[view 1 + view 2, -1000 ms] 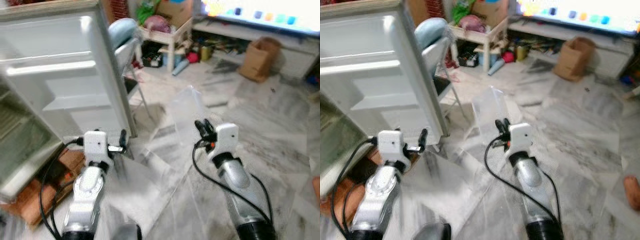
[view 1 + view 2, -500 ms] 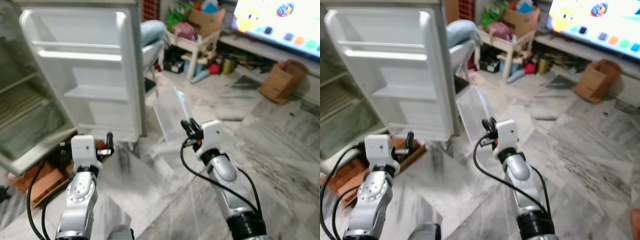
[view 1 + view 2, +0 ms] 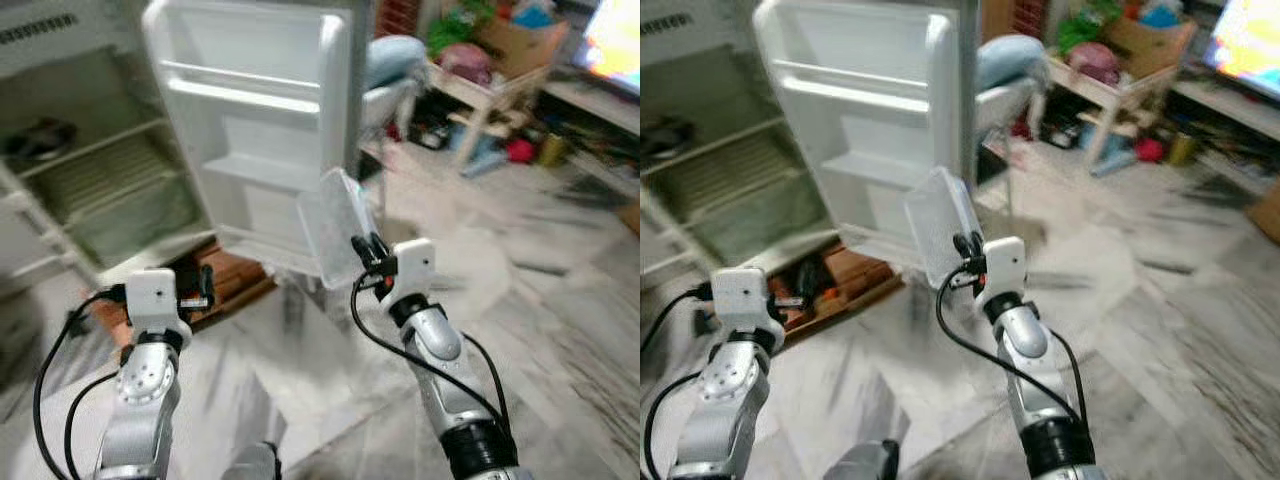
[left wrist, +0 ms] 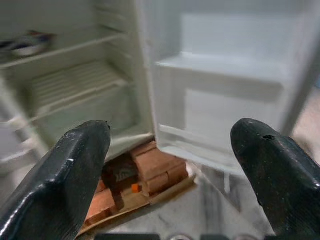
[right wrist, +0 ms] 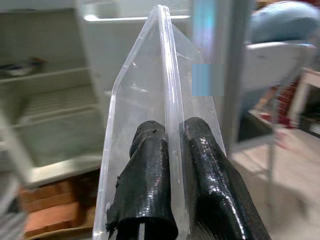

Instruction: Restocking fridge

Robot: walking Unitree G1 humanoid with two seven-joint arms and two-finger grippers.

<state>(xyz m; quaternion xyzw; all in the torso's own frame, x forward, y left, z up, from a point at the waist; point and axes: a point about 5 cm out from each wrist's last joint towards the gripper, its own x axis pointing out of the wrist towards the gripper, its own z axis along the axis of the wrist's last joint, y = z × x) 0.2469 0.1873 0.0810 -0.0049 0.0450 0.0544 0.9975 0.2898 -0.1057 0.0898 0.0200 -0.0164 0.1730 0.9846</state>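
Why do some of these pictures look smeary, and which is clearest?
Both eye views are motion-blurred, worst on the floor and room at right; the fridge is soft. The right wrist view shows the fingers and clear tray sharply against a blurred background.

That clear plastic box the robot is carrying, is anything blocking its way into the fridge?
Nothing visible does. The right gripper pinches the wall of the clear plastic box, the fridge door is swung wide open, and the fridge shelves lie open to the robot's left, with only bare floor between.
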